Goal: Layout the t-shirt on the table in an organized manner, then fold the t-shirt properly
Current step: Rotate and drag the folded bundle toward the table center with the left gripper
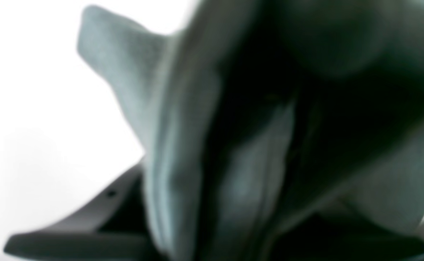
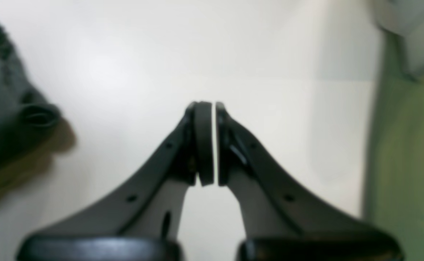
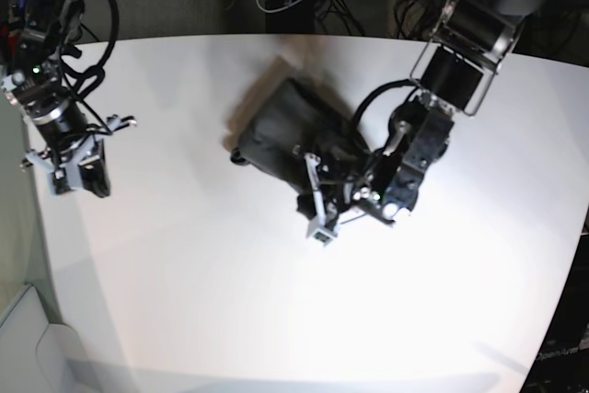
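From my left wrist camera I can hardly see anything clearly. The dark charcoal-grey soft cloth t-shirt (image 1: 204,145) fills almost the whole picture, and it is very blurry. Its folds hang right in front of the lens and cover the left fingers (image 1: 241,232), so only bits of their dark base show at the bottom. The cloth runs down between them, so I take them to be clamped on the t-shirt.

In the base view the left arm's black fingers (image 3: 324,213) are down in the near edge of the t-shirt (image 3: 281,131), and the arm hides part of the cloth. I cannot find the small white label mark anywhere.

The t-shirt lies in a compact folded bundle near the middle of the big smooth white desk (image 3: 230,292), a bit toward the far side. It is folded up, not spread flat. I cannot tell the sleeves from the body.

My right wrist camera shows the right fingers (image 2: 209,143) pressed together with only a thin line of light between the pads, holding nothing. They hang over bare desk. A dark lump of the t-shirt (image 2: 5,119) is cut off at the left edge of that picture.

In the base view the right fingers (image 3: 78,177) are at the left edge of the desk, well apart from the t-shirt.
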